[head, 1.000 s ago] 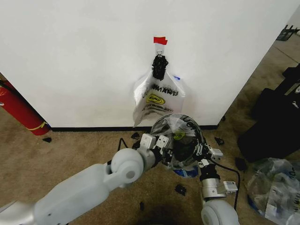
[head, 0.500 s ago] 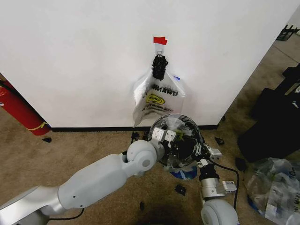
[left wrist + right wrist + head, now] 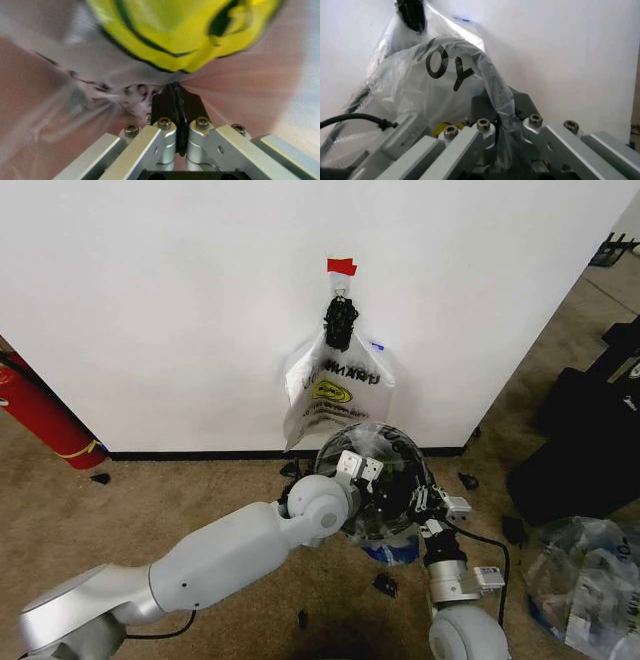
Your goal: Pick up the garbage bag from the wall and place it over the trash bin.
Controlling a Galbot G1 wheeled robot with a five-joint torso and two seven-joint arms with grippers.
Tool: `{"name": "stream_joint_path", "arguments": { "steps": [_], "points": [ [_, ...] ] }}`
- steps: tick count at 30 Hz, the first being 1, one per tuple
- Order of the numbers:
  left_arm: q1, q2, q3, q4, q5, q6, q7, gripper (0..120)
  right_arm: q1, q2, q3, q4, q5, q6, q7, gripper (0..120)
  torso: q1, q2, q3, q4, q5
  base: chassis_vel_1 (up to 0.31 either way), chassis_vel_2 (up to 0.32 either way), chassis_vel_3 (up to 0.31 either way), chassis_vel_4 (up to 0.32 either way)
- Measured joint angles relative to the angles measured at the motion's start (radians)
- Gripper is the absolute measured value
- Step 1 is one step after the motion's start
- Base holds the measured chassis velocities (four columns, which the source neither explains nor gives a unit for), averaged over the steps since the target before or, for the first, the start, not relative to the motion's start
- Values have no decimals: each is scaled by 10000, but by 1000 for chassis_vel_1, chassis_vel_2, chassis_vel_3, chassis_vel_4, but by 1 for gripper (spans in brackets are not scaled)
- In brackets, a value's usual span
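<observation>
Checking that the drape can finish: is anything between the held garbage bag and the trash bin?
Nothing visible. The thin translucent white garbage bag lies directly over the small round black trash bin, pinched by the right gripper while the shut left gripper pushes down inside it.

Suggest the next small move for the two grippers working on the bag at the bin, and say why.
Probably spread the edges apart and down past the rim. Only the right gripper is shut on a fold of the garbage bag, which is bunched over the trash bin and not clearly seated. Another bag hangs on the wall.
</observation>
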Motion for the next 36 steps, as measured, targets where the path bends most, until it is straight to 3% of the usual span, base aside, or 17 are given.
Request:
{"name": "stream_joint_path", "arguments": {
  "steps": [28, 36],
  "points": [
    [-150, -563, 321, 1448, 467, -40, -106, 0, -271, -167, 121, 552, 9, 53, -159, 1, 0, 2, -1, -1, 0, 0, 0, 0, 0],
    [5, -302, 218, 1024, 537, -59, -78, 0, -197, -137, 198, 422, 6, 63, -134, 1, -1, 2, -1, -1, -1, 0, 0, 0, 0]
  ]
}}
